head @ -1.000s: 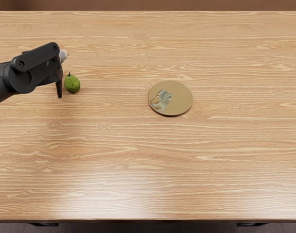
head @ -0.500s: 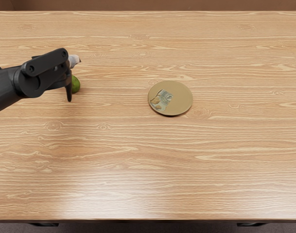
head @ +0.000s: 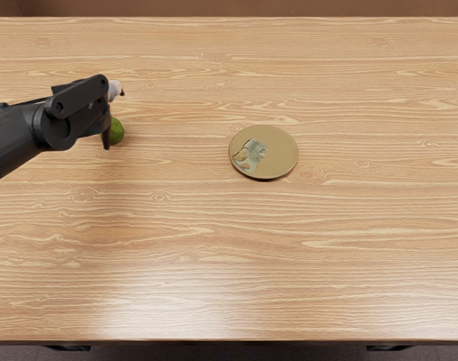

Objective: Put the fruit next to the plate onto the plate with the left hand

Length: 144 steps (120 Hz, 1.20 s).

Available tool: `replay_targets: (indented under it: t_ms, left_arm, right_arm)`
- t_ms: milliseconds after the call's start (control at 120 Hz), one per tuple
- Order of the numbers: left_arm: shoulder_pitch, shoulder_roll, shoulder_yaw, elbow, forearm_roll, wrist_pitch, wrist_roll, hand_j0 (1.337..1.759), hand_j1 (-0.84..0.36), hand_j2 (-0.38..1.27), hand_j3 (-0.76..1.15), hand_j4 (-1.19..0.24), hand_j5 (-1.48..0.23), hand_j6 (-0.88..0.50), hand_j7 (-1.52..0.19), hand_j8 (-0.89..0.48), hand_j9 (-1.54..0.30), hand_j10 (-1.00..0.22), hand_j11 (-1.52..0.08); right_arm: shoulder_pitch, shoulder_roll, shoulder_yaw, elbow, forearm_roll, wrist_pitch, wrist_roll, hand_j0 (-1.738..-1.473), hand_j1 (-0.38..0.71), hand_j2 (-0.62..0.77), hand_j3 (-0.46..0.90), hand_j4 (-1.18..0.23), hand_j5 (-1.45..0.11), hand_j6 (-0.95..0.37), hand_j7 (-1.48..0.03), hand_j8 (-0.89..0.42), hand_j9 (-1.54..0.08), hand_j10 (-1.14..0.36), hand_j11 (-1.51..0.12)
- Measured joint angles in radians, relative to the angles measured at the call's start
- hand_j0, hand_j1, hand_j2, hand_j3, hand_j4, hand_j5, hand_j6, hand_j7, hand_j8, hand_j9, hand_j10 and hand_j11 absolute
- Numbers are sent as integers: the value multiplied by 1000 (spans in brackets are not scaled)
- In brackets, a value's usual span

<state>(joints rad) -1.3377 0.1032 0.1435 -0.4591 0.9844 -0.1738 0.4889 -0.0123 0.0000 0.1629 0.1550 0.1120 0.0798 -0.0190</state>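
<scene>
Left hand, moved rightward within the last second, now over and largely hiding green pear; grasp or no grasp impossible to tell. Pear on wooden table, well left of plate; lift and transfer pending.

one green fruit, one plate, one left hand, one table.
</scene>
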Motion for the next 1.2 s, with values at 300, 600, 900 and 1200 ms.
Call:
replay_targets:
  t_ms: [300,600,900,1200]
  left_arm:
    - [23,-12,18,29,-1,0,-10,1658,134,38,0,-182,-235,-183,-235,-183,-235,-182,-235]
    - [39,-17,20,32,-1,0,-10,1658,84,46,0,-224,-289,-224,-288,-224,-288,-223,-288]
    - [47,-26,20,40,-2,1,-14,1658,38,53,0,-261,-338,-262,-338,-262,-338,-261,-338]
    - [51,-27,19,43,-3,-1,-16,1658,-1,60,0,-294,-380,-294,-380,-294,-380,-294,-380]
  right_arm:
    - [0,0,0,0,0,0,0,-1658,-310,-7,0,-33,-43,-33,-43,-33,-43,-33,-43]
    - [0,0,0,0,0,0,0,-1658,-310,-7,0,-33,-43,-33,-43,-33,-43,-33,-43]
    - [0,0,0,0,0,0,1,-1658,-310,-7,0,-33,-43,-33,-43,-33,-43,-33,-43]
    - [0,0,0,0,0,0,1,-1658,-310,-7,0,-33,-43,-33,-43,-33,-43,-33,-43]
